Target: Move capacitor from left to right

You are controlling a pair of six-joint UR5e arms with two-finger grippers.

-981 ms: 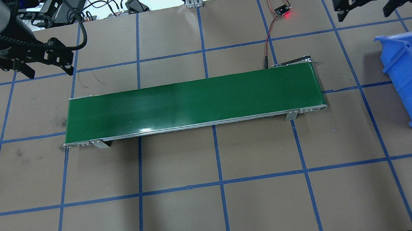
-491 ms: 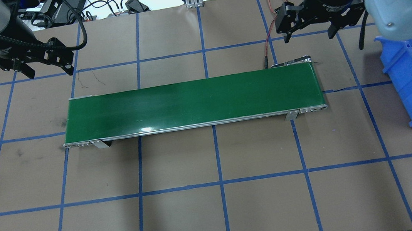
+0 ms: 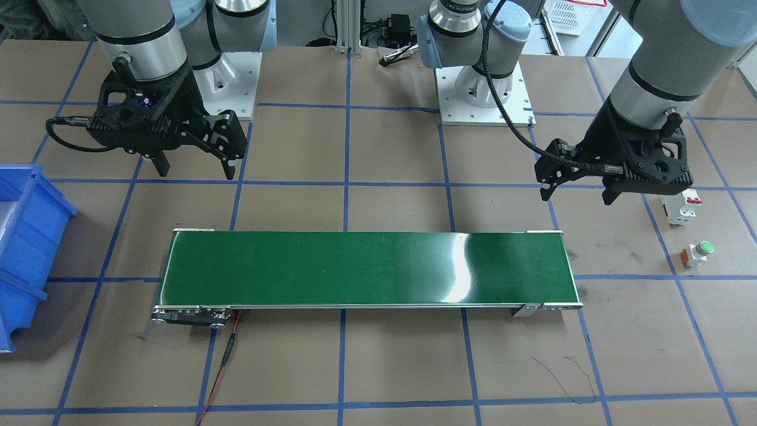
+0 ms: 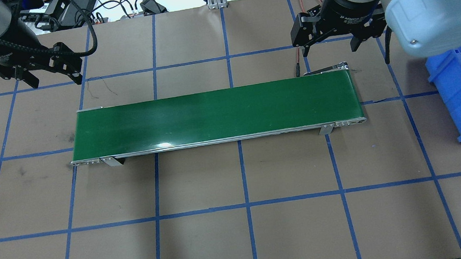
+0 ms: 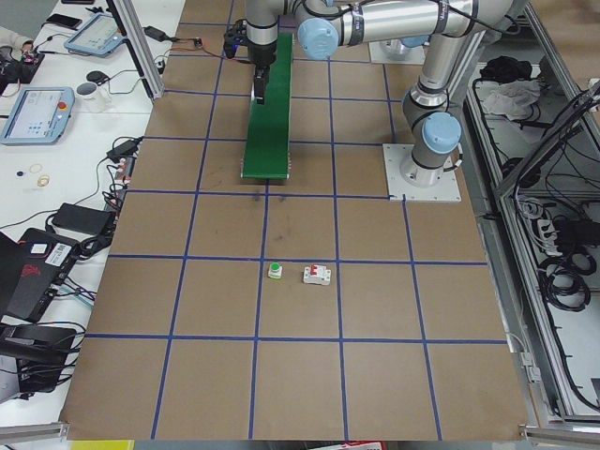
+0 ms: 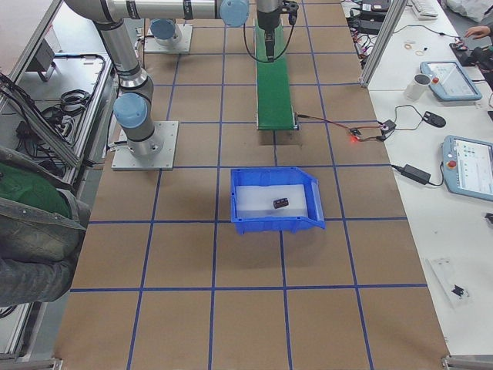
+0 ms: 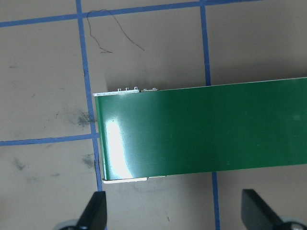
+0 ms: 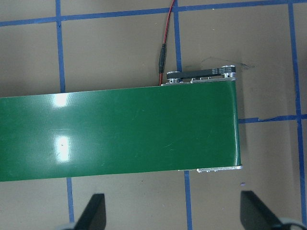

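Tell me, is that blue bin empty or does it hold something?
Not empty: one small dark part lies on the white floor of the blue bin, visible in the right-side and overhead views.

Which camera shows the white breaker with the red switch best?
Exterior front-facing: the breaker shows whole, with its red switch. Overhead exterior crops it at the frame's edge, exterior left shows it tiny, and the other views miss it.

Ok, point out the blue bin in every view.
Front-facing: blue bin at the left edge.
Overhead: bin at the right edge.
Exterior left: not in it.
Exterior right: bin in the middle.
Left wrist: not in it.
Right wrist: not in it.
Landmark: green conveyor belt, in all six; the bin lies off one end.
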